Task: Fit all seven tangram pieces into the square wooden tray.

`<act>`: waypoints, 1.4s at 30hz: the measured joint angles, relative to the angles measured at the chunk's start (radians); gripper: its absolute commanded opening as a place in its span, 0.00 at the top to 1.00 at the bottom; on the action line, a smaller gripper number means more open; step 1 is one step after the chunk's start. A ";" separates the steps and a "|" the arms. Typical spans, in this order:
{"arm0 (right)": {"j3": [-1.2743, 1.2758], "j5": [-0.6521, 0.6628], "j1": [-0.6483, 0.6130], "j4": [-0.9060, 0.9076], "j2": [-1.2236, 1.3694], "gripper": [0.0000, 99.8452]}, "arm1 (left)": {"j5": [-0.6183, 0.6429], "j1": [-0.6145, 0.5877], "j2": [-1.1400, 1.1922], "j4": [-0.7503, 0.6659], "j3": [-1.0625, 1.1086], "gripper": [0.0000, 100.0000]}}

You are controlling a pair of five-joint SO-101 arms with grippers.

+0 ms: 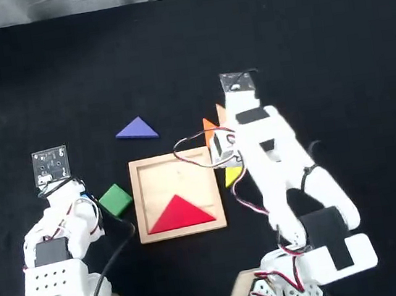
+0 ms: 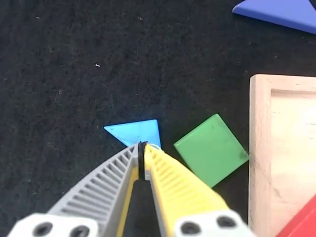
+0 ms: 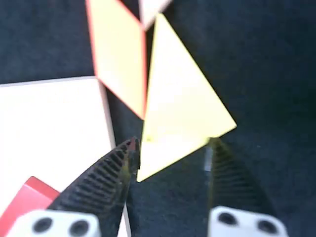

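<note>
The square wooden tray (image 1: 144, 199) lies mid-table with a red triangle (image 1: 181, 212) in its near part. My left gripper (image 2: 142, 146) is shut, its tips resting at the edge of a small light-blue triangle (image 2: 134, 132). A green square (image 2: 211, 149) lies between that triangle and the tray wall (image 2: 259, 148). My right gripper (image 3: 172, 144) is open and straddles the near corner of a yellow triangle (image 3: 177, 108) just outside the tray (image 3: 54, 123). An orange parallelogram (image 3: 118, 54) lies against the yellow triangle's left side.
A purple triangle (image 1: 137, 130) sits beyond the tray on the black cloth. Orange pieces (image 1: 213, 125) cluster by the tray's far right corner, partly under the right arm (image 1: 282, 173). The left arm's base (image 1: 55, 283) stands at the near left.
</note>
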 measured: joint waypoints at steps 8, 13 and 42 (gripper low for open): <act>0.003 -0.051 -0.002 -0.054 -0.003 0.74 | 0.000 0.000 0.000 -0.021 0.009 0.97; 0.003 -0.038 0.029 -0.060 -0.003 0.73 | 0.000 0.000 0.000 -0.021 0.009 0.97; -0.157 0.003 0.114 -0.057 0.215 0.72 | 0.000 0.000 0.000 -0.021 0.009 0.97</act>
